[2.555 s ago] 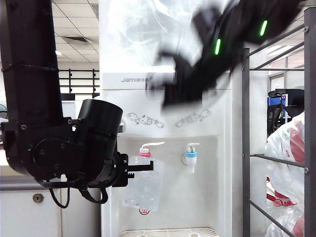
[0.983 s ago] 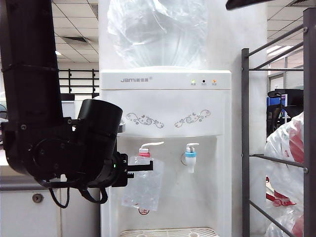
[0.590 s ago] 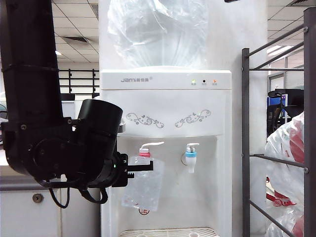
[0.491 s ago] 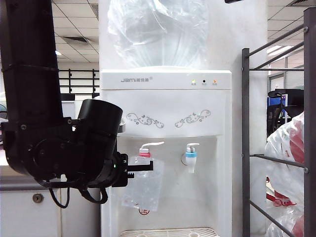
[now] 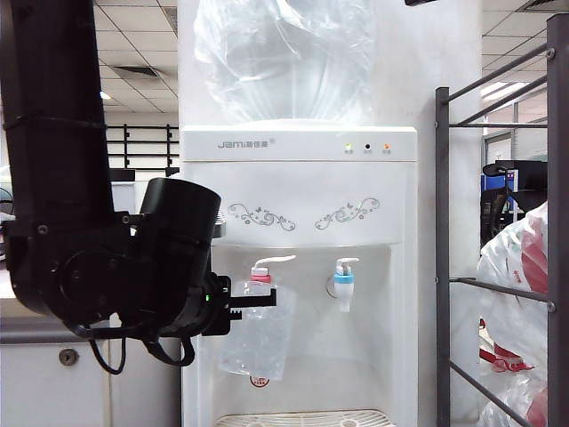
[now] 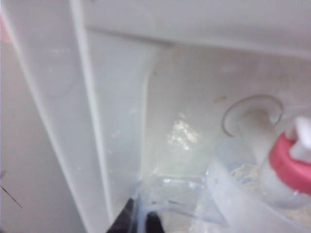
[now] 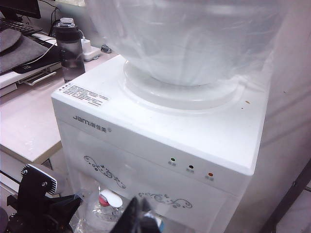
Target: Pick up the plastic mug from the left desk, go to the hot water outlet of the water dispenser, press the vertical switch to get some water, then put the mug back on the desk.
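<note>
Exterior view: the left gripper [image 5: 253, 300] is closed on the handle side of the plastic mug [image 5: 258, 334], holding the clear mug up inside the recess of the water dispenser [image 5: 302, 178], directly under the hot water outlet [image 5: 260, 277] with its red collar. The vertical switch [image 5: 276, 261], a thin white curved lever, sits just above that tap, and nothing touches it. The cold tap [image 5: 344, 278] with its blue collar is to the right, apart from the mug. The drip tray [image 5: 302, 418] lies below. At lower left, the left desk [image 5: 62, 374] shows its grey cabinet front with a round lock.

From the left wrist view, the mug's rim [image 6: 243, 199] rings the red-collared tap [image 6: 291, 167], whose spout reaches inside it.

The right wrist view looks down on the dispenser's clear bottle [image 7: 194, 39] and three indicator lights [image 7: 190, 169]; the right gripper [image 7: 137, 216] hangs high in front of the dispenser, its fingers pressed together, holding nothing. A dark capped bottle [image 7: 70, 48] stands on the surface behind.
</note>
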Available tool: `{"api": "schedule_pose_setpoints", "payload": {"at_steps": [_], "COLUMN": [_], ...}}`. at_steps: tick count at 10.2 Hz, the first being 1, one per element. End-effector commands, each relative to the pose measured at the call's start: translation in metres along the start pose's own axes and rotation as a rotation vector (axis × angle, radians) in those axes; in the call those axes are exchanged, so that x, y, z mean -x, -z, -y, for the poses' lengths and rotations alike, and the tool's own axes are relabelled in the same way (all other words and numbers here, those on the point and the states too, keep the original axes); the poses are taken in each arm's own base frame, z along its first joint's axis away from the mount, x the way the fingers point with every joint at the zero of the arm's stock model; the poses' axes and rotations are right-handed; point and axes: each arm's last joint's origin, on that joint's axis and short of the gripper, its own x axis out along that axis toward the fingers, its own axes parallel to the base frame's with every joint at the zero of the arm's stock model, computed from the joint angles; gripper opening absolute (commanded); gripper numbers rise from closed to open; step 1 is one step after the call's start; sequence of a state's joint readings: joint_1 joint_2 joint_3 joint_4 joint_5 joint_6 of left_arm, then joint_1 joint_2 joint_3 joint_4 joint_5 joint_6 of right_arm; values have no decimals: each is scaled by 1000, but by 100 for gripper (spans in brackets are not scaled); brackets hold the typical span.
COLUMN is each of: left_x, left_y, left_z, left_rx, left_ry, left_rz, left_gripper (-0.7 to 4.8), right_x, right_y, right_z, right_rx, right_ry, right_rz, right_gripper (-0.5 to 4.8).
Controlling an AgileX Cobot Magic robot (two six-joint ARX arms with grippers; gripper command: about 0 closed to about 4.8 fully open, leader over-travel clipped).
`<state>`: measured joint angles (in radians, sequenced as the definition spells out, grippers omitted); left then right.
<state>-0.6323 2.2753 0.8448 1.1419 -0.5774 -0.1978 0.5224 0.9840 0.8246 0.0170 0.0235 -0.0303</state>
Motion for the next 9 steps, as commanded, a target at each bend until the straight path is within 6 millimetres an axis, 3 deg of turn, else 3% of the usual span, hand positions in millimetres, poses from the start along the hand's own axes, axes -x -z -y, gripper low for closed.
{"api": "schedule_pose_setpoints", "payload": {"at_steps": [1,9], "left_x": [10,35], "left_y": [-9,15], "left_z": [9,4], "left_rx": [50,39], "left_ry": [46,70], "left_rz": [89,6], "left_gripper": [-5,-5], "right_x": [1,1], "right_y": [-3,-2], "right_z": [0,0], "right_rx": [-4,-4], "right_ry": [0,0], "right_rz": [18,18], "right_gripper": [-1,-1]}}
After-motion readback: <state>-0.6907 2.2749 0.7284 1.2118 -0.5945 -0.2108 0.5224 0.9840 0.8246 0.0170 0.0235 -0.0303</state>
